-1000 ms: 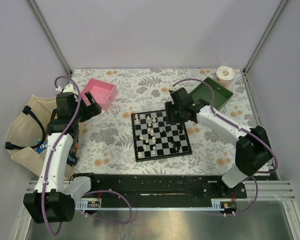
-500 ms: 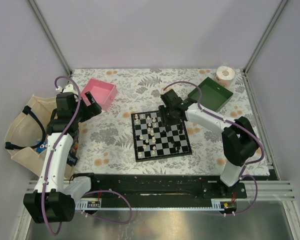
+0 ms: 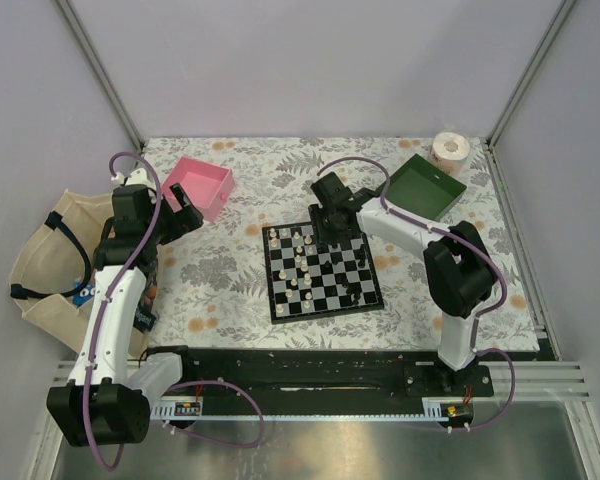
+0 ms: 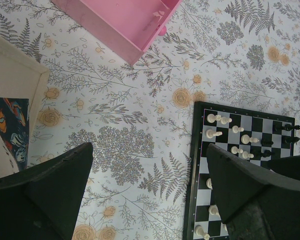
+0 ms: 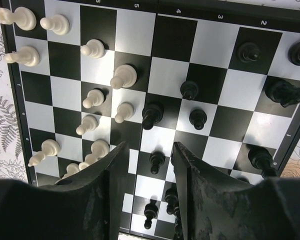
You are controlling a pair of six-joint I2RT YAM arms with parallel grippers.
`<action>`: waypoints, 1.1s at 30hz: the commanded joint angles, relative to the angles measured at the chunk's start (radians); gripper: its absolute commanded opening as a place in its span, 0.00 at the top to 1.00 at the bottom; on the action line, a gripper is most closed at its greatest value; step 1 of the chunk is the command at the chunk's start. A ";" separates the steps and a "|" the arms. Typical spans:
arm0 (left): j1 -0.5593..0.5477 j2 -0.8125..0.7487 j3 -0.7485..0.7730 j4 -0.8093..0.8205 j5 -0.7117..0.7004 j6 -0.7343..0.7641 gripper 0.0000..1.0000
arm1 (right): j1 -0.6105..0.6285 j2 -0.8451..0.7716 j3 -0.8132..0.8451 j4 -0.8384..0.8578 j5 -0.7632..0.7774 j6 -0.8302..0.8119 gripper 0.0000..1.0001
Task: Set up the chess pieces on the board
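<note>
Carefully: right tool half-open, empty, over the crowded board.
A black pawn shows between its fingers; closing off-centre could topple neighbouring chess pieces.

Left arm raised, left gripper spread wide, right arm stretched forward, right gripper narrowly parted

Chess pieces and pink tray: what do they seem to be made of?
Chess pieces: likely moulded plastic, smooth with a faint sheen. Pink tray: probably plastic too, matte, with thin straight walls in one even colour.
</note>
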State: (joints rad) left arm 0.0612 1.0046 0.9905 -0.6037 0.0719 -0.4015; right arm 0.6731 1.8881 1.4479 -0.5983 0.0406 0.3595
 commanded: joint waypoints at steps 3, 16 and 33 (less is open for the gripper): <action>0.008 -0.009 0.005 0.036 0.012 -0.008 0.01 | 0.006 0.039 0.072 0.002 -0.004 0.006 0.52; 0.008 -0.008 0.005 0.036 0.012 -0.008 0.01 | 0.006 0.109 0.135 -0.020 0.002 -0.004 0.60; 0.006 -0.004 0.004 0.036 0.019 -0.010 0.01 | 0.006 0.134 0.146 -0.040 -0.002 -0.013 0.66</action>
State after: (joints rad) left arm 0.0612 1.0046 0.9905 -0.6037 0.0719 -0.4015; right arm 0.6731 2.0132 1.5543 -0.6334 0.0402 0.3588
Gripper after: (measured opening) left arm 0.988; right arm 0.356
